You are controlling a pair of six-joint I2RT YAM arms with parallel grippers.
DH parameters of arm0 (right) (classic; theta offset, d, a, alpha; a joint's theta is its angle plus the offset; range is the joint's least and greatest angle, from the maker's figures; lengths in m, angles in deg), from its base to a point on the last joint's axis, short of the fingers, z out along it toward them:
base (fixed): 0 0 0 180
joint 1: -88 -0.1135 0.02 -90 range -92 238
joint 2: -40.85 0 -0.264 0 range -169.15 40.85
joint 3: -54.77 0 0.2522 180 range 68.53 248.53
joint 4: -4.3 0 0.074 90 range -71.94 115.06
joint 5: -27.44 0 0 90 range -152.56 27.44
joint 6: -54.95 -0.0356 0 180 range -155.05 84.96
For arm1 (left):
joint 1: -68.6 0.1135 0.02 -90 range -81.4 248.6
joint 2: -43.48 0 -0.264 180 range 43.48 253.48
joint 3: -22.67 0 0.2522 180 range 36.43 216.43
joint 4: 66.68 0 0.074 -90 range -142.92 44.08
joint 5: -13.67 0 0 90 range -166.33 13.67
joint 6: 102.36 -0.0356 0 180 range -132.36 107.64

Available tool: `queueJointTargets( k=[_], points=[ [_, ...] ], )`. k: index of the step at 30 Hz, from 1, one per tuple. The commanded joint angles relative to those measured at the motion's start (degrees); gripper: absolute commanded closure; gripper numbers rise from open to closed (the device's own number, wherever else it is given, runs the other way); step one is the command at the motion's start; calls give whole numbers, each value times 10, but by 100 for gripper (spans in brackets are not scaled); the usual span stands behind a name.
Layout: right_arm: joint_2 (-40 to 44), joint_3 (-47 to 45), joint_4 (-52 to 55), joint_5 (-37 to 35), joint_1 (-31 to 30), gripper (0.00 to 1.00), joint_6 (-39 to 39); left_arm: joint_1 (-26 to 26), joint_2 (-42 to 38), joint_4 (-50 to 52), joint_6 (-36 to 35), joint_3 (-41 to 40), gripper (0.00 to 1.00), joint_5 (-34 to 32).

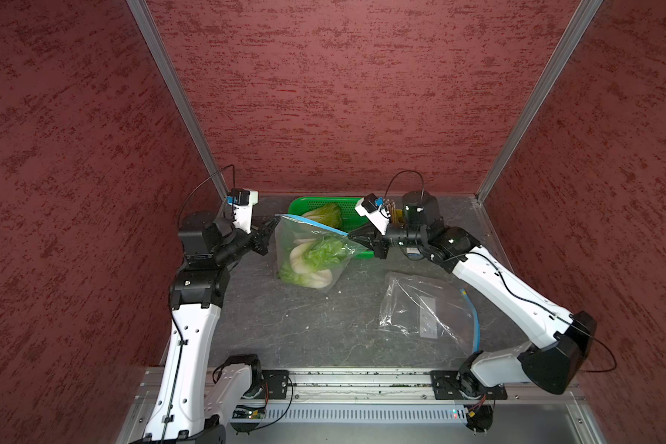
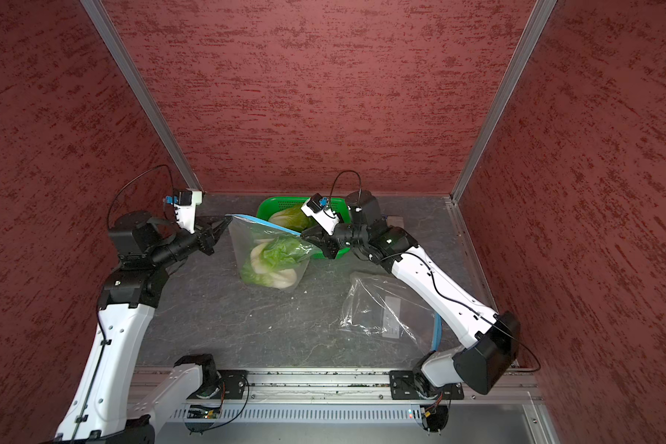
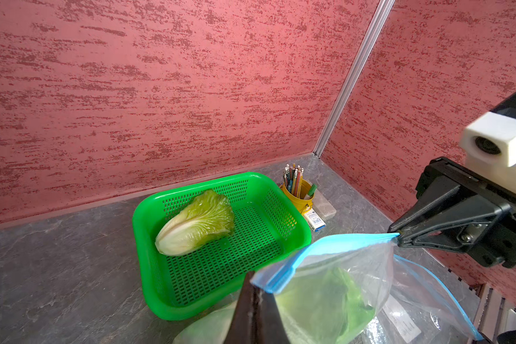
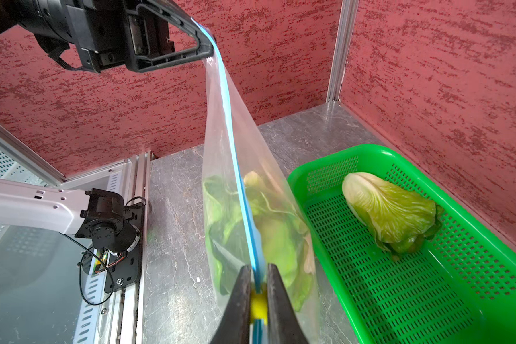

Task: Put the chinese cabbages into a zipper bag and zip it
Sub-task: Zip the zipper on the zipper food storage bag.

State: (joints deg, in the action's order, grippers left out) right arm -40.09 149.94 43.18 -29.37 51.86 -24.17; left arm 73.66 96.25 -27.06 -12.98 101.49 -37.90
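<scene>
My left tool [image 3: 255,293] cut off at its wrist view's edge, my right tool [image 4: 258,269] likewise, cabbages [image 1: 312,255] in the zipper bag [image 1: 285,240] blurred by plastic, count unclear, label [image 1: 428,326] on the spare bag [image 1: 452,307] too small to read

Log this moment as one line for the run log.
left end effector: shut on zipper bag | right end effector: shut on zipper bag | in bag: cabbages | in green basket: one cabbage
</scene>
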Motion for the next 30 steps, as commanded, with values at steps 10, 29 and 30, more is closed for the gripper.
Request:
queueJointTargets(
  k=[10, 29, 30],
  points=[
    [36, -49, 15, -32, 19, 88, -21, 54, -4, -34, 44, 22, 100, -43],
    [12, 29, -120, 5, 8, 26, -217, 100, -11, 1, 93, 30, 100, -76],
    [11, 34, -128, -11, 7, 25, -243, 105, -10, 10, 97, 35, 100, -90]
  ],
)
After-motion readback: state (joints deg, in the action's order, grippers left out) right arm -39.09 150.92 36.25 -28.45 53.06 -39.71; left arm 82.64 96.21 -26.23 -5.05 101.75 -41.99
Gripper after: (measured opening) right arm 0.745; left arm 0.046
